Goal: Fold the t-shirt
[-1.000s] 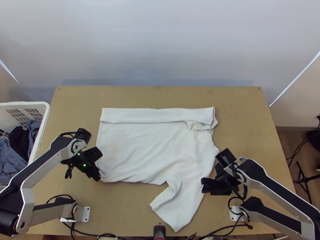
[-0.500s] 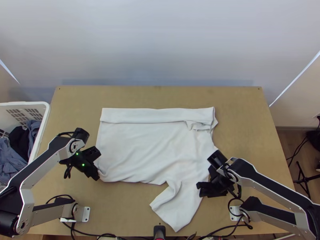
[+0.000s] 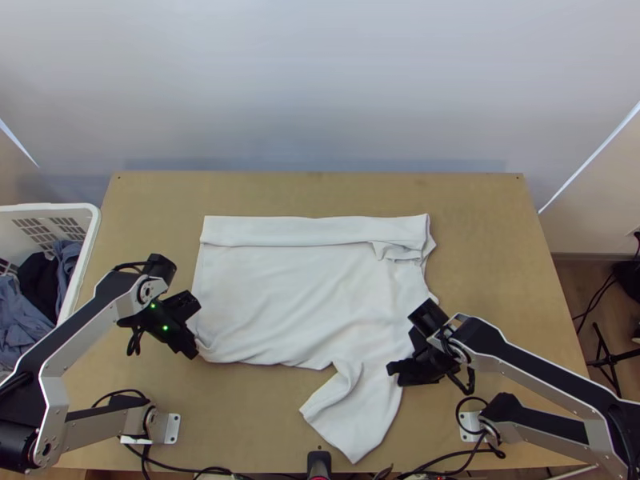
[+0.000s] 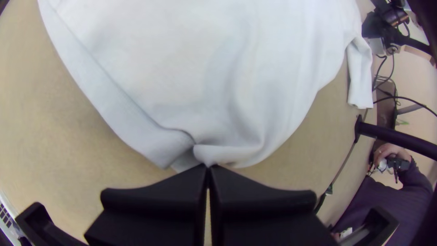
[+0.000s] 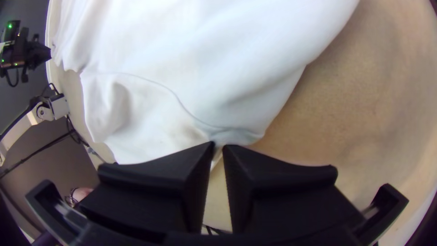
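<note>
The big wooden table (image 3: 512, 280) has lots of wood showing past the far side of the shirt, and at both ends too. The white t-shirt (image 3: 296, 296) lies mostly flat in the middle. I think the job is only a little way done. The long strip (image 3: 312, 230) on the far side is folded over, and there is a small messy bunch (image 3: 400, 251) at its right end. The near side is not folded in, the sleeve (image 3: 352, 424) pokes out, and the shirt is not yet made into a small, neat shape.

The sleeve comes close to the table's near edge, so there is not much room there. Lifting the near side up and over seems safer, as the middle is wide. The white basket (image 3: 92, 240) sits by the table's left edge, so the left arm should not swing out far that way.

The left gripper (image 4: 208, 167) is closed and pinches the shirt's near left corner. The right gripper (image 5: 218, 145) is at the shirt's edge by the sleeve seam, and it looks nearly closed with cloth nipped in its tips, though the dark fingers make that hard to see.
</note>
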Motion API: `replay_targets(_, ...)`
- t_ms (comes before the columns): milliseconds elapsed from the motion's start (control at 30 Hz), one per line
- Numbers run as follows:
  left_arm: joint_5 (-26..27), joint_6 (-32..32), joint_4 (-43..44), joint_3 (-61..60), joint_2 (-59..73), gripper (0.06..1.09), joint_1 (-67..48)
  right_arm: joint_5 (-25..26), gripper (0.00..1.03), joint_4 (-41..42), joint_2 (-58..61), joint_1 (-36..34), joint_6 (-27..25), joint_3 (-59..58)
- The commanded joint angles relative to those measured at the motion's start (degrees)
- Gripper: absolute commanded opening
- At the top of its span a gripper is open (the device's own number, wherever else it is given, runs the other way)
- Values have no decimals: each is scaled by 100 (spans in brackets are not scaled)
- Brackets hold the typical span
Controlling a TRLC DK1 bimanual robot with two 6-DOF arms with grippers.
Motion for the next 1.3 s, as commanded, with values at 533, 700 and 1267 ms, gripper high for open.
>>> replay_targets(533, 19, 164, -84, 319, 48, 10, 662, 342, 3, -787, -1380, -1074, -1156, -72)
replay_targets(700, 10, 164, -93, 293, 40, 10, 662, 369, 3, -1051, -1626, -1390, -1438, -55)
replay_targets(1267, 239, 15, -155, 557, -57, 10, 829, 369, 3, -1209, -1661, -2023, -1956, 393)
